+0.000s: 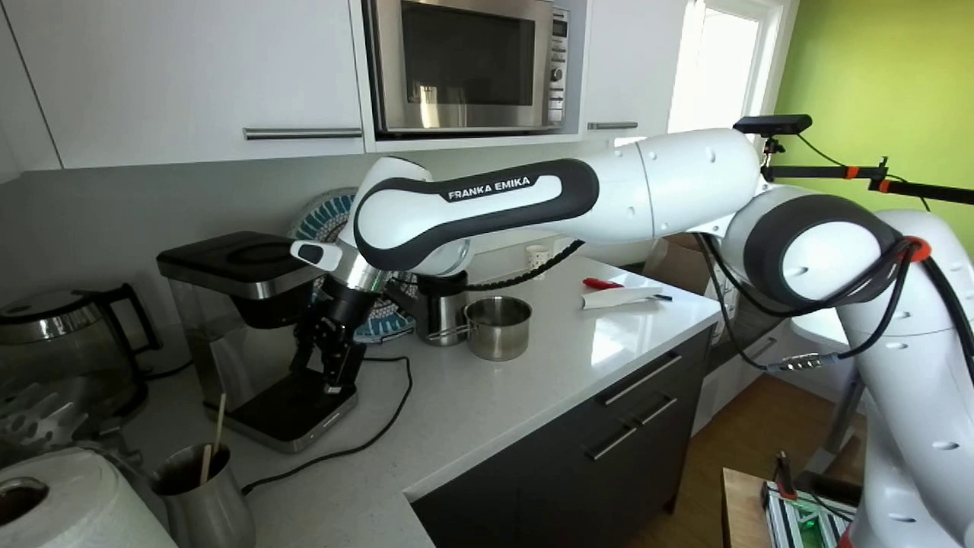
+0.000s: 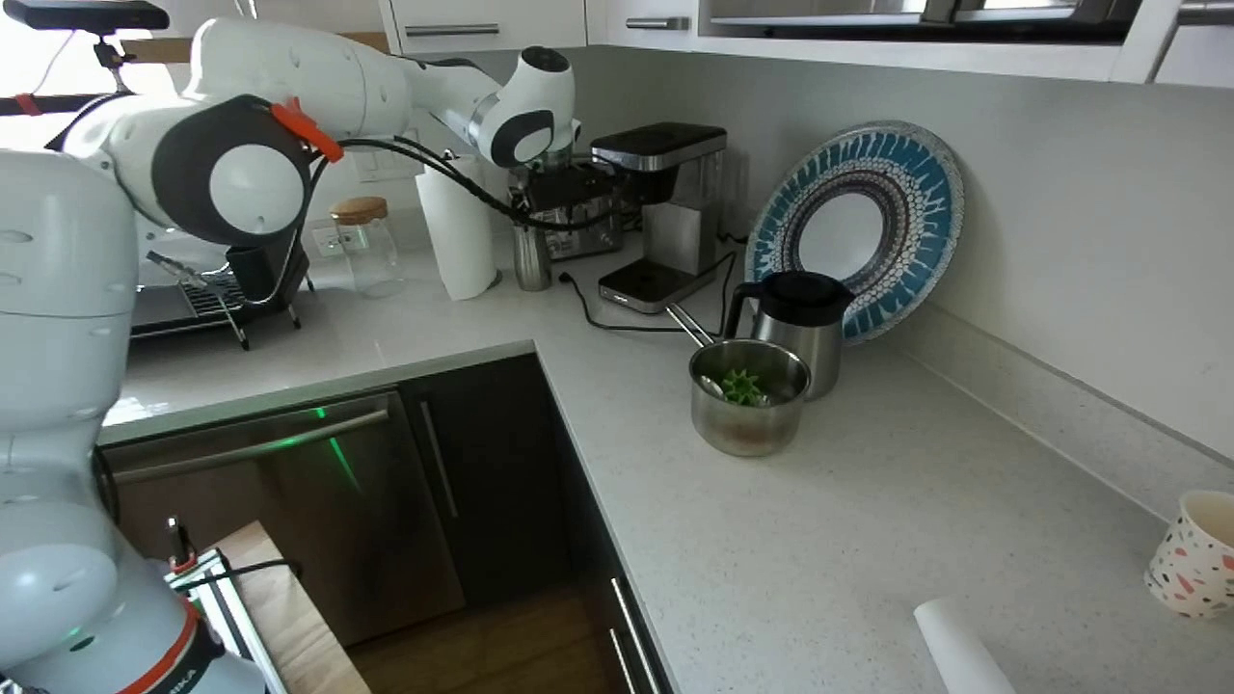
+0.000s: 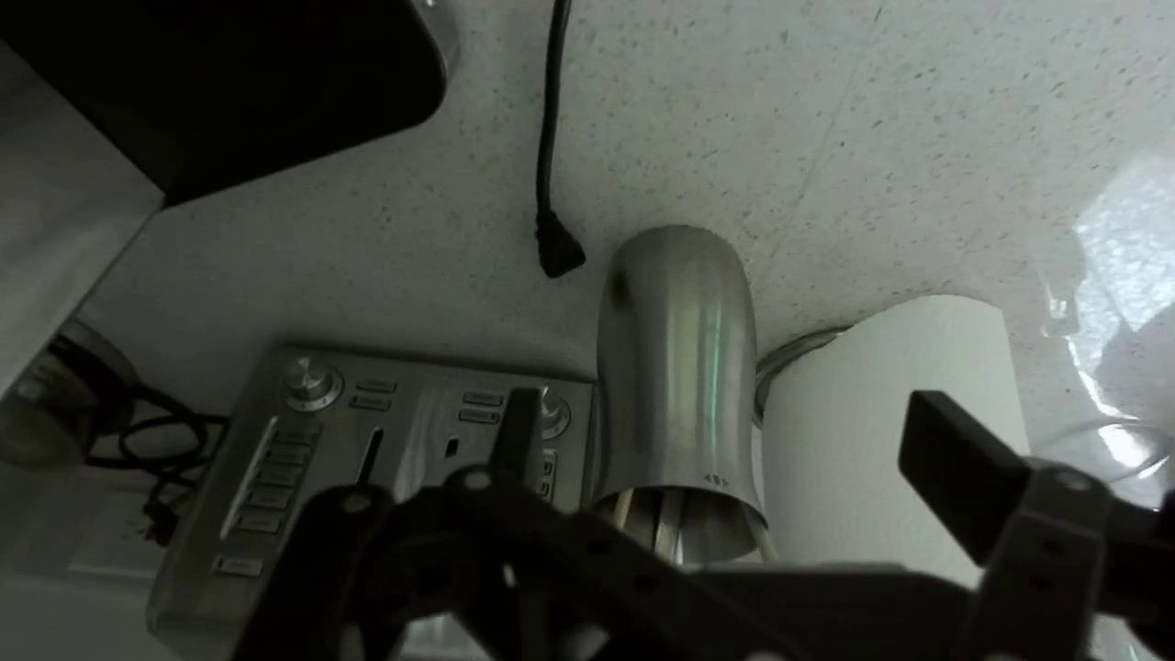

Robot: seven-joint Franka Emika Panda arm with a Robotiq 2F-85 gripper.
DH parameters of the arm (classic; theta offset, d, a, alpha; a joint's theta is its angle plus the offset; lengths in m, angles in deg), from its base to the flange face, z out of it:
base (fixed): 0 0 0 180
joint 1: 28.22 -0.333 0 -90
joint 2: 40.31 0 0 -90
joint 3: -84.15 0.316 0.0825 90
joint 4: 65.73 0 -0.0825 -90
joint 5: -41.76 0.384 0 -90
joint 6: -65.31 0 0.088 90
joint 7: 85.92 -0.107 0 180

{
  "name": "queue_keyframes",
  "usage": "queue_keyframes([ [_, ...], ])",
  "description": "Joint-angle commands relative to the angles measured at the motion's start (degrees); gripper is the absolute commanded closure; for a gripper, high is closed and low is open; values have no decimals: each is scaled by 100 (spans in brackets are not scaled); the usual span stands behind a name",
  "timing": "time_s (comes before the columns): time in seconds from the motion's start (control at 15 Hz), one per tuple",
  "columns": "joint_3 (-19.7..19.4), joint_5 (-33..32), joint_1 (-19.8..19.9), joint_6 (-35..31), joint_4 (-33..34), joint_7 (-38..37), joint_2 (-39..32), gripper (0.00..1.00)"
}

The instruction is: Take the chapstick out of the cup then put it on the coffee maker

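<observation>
Facing one steel cup (image 3: 677, 367) of pale sticks (image 3: 670, 521): one gripper (image 3: 730, 436), jaws wide apart, nothing held, presumably to admit an unseen chapstick.

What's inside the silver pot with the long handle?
In an exterior view, a green spiky thing shows inside the saucepan. Its near side covers part of the bottom, so more could be hidden.
</observation>
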Motion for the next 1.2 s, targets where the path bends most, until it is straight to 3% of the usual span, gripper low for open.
queue_keyframes([
  [0.0,314,-54,104,-29,976,322,-633,0],
  [0.53,518,158,-150,55,2485,28,-1705,0],
  [0.67,533,129,-175,142,2774,17,-1918,7],
  [0.8,557,103,-206,254,3026,-85,-2077,30],
  [1.13,557,73,-263,852,3454,-450,-2260,70],
])
